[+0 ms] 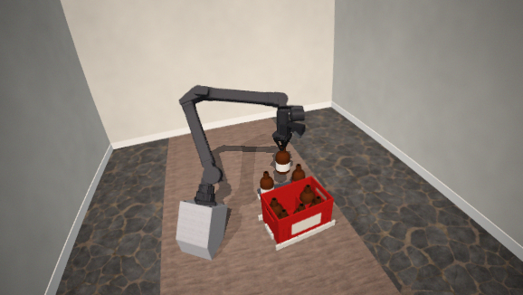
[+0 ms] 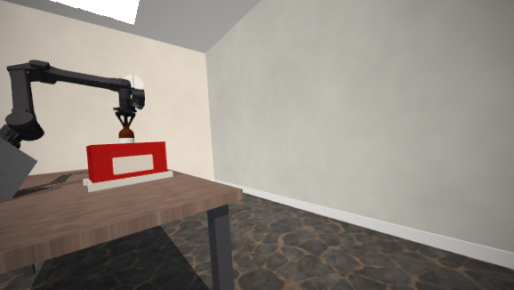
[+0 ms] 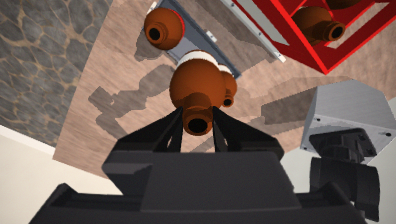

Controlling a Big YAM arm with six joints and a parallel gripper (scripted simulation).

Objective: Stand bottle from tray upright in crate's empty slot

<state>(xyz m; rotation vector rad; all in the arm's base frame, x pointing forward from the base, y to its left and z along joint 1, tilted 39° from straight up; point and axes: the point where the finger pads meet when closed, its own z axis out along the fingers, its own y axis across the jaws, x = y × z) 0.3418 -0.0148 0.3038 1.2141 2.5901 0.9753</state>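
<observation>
My end effector (image 3: 198, 131) is clamped on the neck of a brown bottle (image 3: 198, 86), which hangs upright above the grey tray (image 3: 210, 39). At two o'clock sits the red crate (image 3: 320, 54), loose on the counter (image 3: 105, 75). I should carry the bottle high, keep it vertical, then lower straight into the empty slot without nudging the crate's dividers.
</observation>
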